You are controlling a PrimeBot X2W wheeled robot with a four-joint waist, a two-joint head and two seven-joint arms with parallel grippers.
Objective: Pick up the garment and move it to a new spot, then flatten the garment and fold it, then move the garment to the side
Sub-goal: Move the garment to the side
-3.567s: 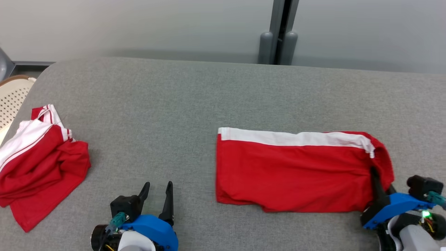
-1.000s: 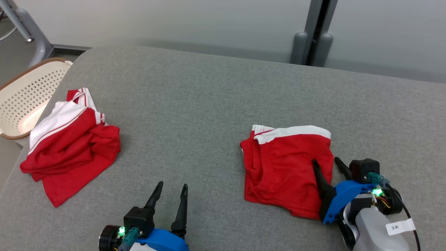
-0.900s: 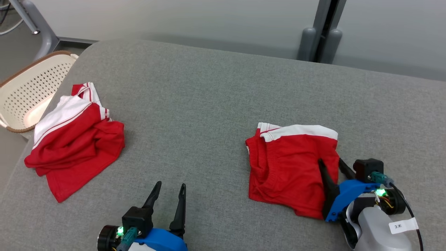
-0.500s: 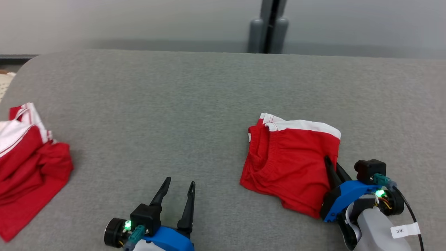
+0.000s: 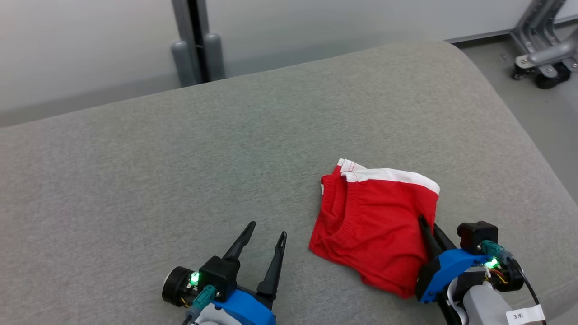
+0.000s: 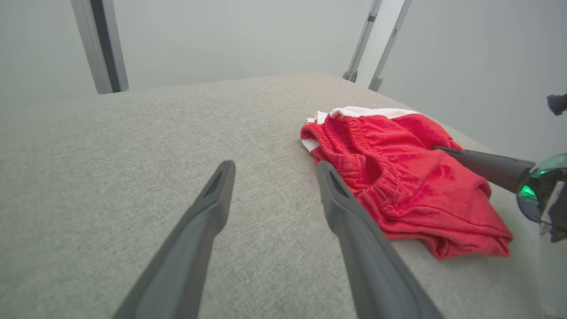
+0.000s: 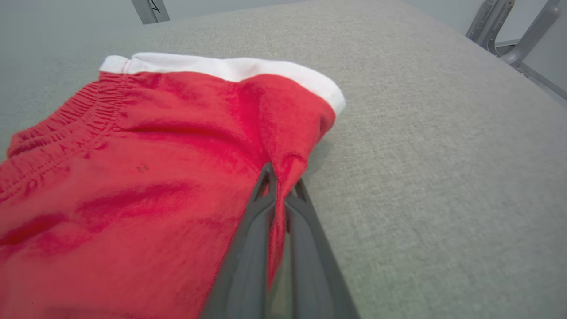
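Head view: shows red garment (image 5: 375, 221) with white band (image 5: 390, 174), folded into a compact bundle, lying on grey bench (image 5: 180, 149) right of centre, toward near edge. Puts right gripper (image 5: 428, 223) at garment's near right edge, fingers together, pinched on the cloth. Puts left gripper (image 5: 268, 228) at lower centre, fingers apart, holding nothing, just left of garment, not touching it. Also shows grey post (image 5: 196, 40) behind bench, wheeled metal frame (image 5: 542, 49) at top right.

Left wrist view: looks along left gripper (image 6: 274, 166), fingers spread wide over bare bench (image 6: 110, 155), nothing between them. Has garment (image 6: 398, 177) right of the fingers, elastic waistband (image 6: 365, 144) bunched and facing camera, white band (image 6: 372, 111) at far side. Catches right gripper (image 6: 443, 151) at right edge, dark finger lying on the red cloth, green light (image 6: 527, 191) on its body.

Right wrist view: looks along right gripper (image 7: 282, 177), fingers closed with a ridge of red cloth clamped between them at right edge of garment (image 7: 133, 177). Shows cloth pulled up into a small peak at the fingertips, rest lying on bench (image 7: 443, 155). White band (image 7: 230, 66) along far edge, gathered waistband (image 7: 88, 106) at left.
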